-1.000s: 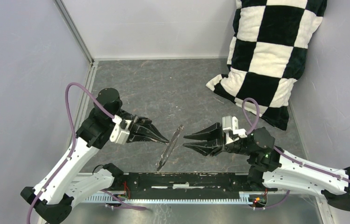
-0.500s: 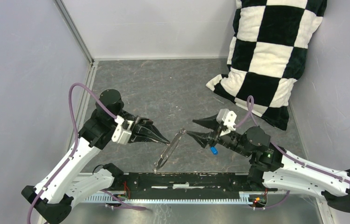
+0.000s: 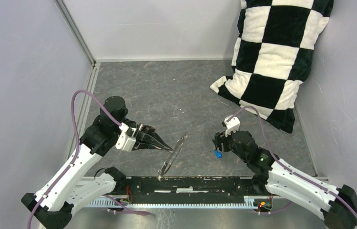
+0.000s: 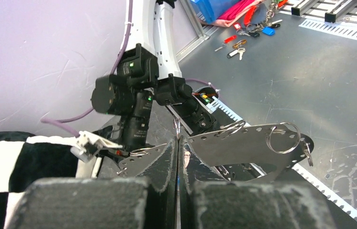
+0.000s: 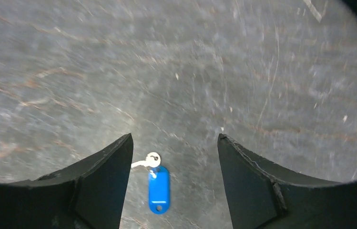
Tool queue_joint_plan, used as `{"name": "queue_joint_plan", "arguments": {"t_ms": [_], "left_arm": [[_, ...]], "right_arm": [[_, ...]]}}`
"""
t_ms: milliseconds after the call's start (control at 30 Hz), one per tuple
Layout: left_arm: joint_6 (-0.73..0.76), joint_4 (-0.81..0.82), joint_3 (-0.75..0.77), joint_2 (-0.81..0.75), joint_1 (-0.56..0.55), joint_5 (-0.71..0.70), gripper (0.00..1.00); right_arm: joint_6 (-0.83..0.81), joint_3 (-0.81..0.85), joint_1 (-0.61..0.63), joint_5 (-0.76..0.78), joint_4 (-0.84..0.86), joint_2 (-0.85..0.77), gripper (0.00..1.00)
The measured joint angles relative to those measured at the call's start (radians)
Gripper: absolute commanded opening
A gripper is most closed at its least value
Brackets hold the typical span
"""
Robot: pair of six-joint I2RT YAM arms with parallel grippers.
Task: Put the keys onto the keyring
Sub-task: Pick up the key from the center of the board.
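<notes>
The left gripper [image 3: 169,147] has its fingers pressed together, pinching the keyring [image 3: 166,165], which shows edge-on from above. The right gripper [image 5: 175,138] points down with its fingers spread. The blue key [image 5: 158,183] lies flat between them, close beside one, on the scuffed grey table [image 3: 167,90]. A checkered pillow [image 3: 276,52] leans in the far corner.

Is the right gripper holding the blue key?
No, the key lies on the table between the spread fingers of the right gripper, which are not closed on it.
</notes>
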Motion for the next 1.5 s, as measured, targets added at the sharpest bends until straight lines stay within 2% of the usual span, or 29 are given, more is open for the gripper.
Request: {"name": "queue_joint_plan", "arguments": {"t_ms": [133, 333, 567, 667, 1200, 1500], "left_arm": [[0.007, -0.012, -0.011, -0.008, 0.0, -0.005, 0.02], [0.008, -0.025, -0.013, -0.026, 0.0, -0.005, 0.02], [0.009, -0.026, -0.013, -0.028, 0.0, -0.005, 0.02], [0.009, -0.027, -0.013, -0.028, 0.0, -0.005, 0.02], [0.009, -0.028, -0.013, -0.028, 0.0, -0.005, 0.02], [0.009, -0.028, -0.013, -0.027, 0.0, -0.004, 0.02]], "right_arm": [[-0.008, -0.047, -0.08, -0.072, 0.025, 0.109, 0.63], [-0.071, -0.065, -0.098, -0.2, 0.118, 0.209, 0.62], [-0.121, -0.077, -0.098, -0.296, 0.176, 0.245, 0.5], [-0.128, -0.086, -0.098, -0.32, 0.178, 0.245, 0.48], [-0.127, -0.097, -0.098, -0.338, 0.105, 0.244, 0.35], [-0.127, -0.097, -0.098, -0.319, 0.098, 0.263, 0.33]]}}
